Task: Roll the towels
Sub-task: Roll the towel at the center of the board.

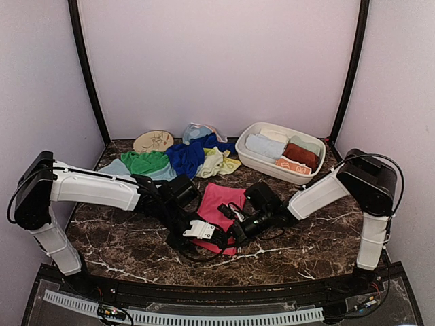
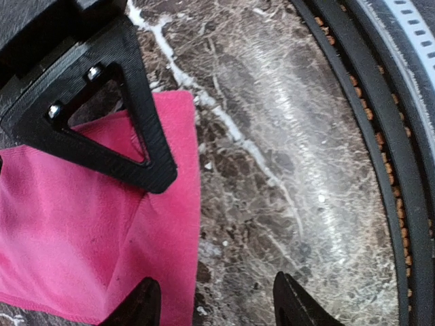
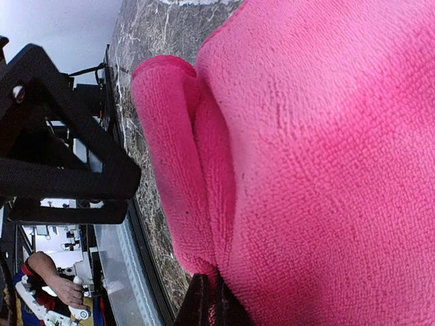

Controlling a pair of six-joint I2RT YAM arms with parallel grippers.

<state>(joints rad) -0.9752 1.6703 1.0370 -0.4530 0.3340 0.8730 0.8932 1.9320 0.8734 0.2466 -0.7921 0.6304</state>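
Note:
A pink towel (image 1: 222,202) lies on the marble table between both arms, its near edge folded over. In the right wrist view the towel (image 3: 326,156) fills the middle and right of the frame, and my right gripper (image 3: 211,305) is shut on its folded near edge. My right gripper also shows in the top view (image 1: 234,229). My left gripper (image 2: 214,307) is open. One finger (image 2: 136,307) is over the towel's (image 2: 75,231) side edge and the other is over bare marble. It sits at the towel's near left corner in the top view (image 1: 202,236).
A pile of green (image 1: 145,161), blue (image 1: 187,155) and yellow-green (image 1: 219,161) towels lies at the back. A white bin (image 1: 262,163) at the back right holds several rolled towels. A tan round mat (image 1: 153,140) lies at the back left. The table's front rim (image 2: 367,136) is close.

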